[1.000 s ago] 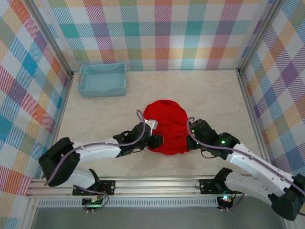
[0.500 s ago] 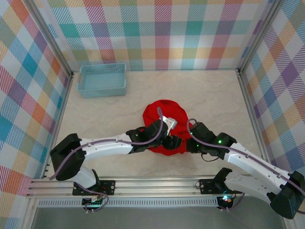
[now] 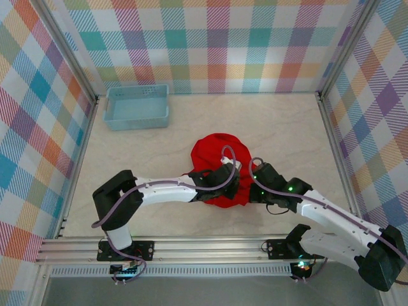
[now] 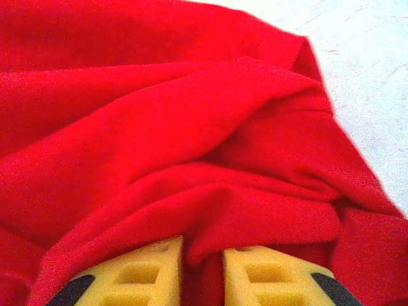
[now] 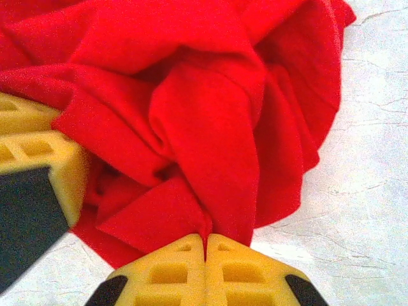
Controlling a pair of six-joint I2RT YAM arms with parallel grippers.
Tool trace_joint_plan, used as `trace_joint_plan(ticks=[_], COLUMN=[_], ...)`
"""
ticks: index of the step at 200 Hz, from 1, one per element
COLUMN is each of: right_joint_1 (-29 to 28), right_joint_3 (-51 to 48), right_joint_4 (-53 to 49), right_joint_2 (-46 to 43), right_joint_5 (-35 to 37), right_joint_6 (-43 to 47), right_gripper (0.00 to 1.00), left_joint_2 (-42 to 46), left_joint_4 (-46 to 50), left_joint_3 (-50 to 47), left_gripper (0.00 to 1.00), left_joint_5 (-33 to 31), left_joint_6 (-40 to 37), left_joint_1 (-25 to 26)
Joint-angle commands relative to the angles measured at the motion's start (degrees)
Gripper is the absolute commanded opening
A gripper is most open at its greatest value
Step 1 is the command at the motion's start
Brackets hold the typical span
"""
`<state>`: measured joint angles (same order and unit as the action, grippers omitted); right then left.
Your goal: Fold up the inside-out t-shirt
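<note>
The inside-out t-shirt (image 3: 217,153) is a bright red bunched heap in the middle of the table, full of folds. My left gripper (image 3: 233,189) reaches across to its near edge. In the left wrist view its yellow fingers (image 4: 146,271) stand close together with a fold of the t-shirt (image 4: 191,127) between them, the left gripper (image 4: 203,245) closing on it. My right gripper (image 3: 250,193) sits just right of the left one. It is shut, pinching a corner of the t-shirt (image 5: 204,108) at the tips of the right gripper (image 5: 205,239). The left gripper's fingers (image 5: 32,153) show beside it.
A light-blue plastic basket (image 3: 137,106) stands at the back left near the wall. Checked walls close in the table (image 3: 287,127) on three sides. Bare tabletop lies right of the cloth (image 5: 370,191).
My left gripper has swung right along the shirt's near edge and is closing on a fold next to the right gripper. The right gripper stayed shut on the cloth.
</note>
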<state>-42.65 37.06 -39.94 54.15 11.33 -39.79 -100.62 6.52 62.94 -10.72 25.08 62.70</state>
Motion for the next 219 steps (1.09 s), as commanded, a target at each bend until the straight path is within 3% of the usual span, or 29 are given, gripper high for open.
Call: trace_joint_plan(ticks=[1,19,60,86,120,172,219], right_joint_1=[0.20,0.18,0.18,0.19,-0.10,-5.12,-5.32], right_joint_3=[-2.38,-3.92,-9.53,-10.58,-2.20,1.85,-0.57], right_joint_4=[-2.39,-3.18,-1.14,-0.83,-5.67,-0.43,6.16], right_joint_2=[-3.44,-5.20,-7.24,-7.87,-12.21,-7.09,-1.06], right_joint_5=[0.40,-0.07,-3.16,-4.47,-1.83,-2.27,0.09], right_joint_6=[-1.17,-2.67,-8.45,-7.76,-1.43,2.02,1.62], right_gripper=[0.04,0.03,0.04,0.19,0.32,0.33,0.33], left_joint_2=[0.78,2.56,9.02,12.64,13.34,13.82,15.15], left_joint_4=[1.03,-0.50,-5.94,-11.56,-14.07,-15.81,-18.83], left_joint_3=[-0.84,-2.80,-7.60,-10.87,-11.51,-12.71,-15.49], left_gripper=[0.09,0.00,0.00,0.00,0.00,0.00,0.00], left_joint_5=[-4.15,-3.12,0.26,6.54,11.62,12.40,14.15], left_joint_6=[3.06,4.48,5.46,5.87,4.52,3.72,4.54], left_joint_1=[-1.70,-3.12,-3.59,-3.48,-2.02,-0.03,0.06])
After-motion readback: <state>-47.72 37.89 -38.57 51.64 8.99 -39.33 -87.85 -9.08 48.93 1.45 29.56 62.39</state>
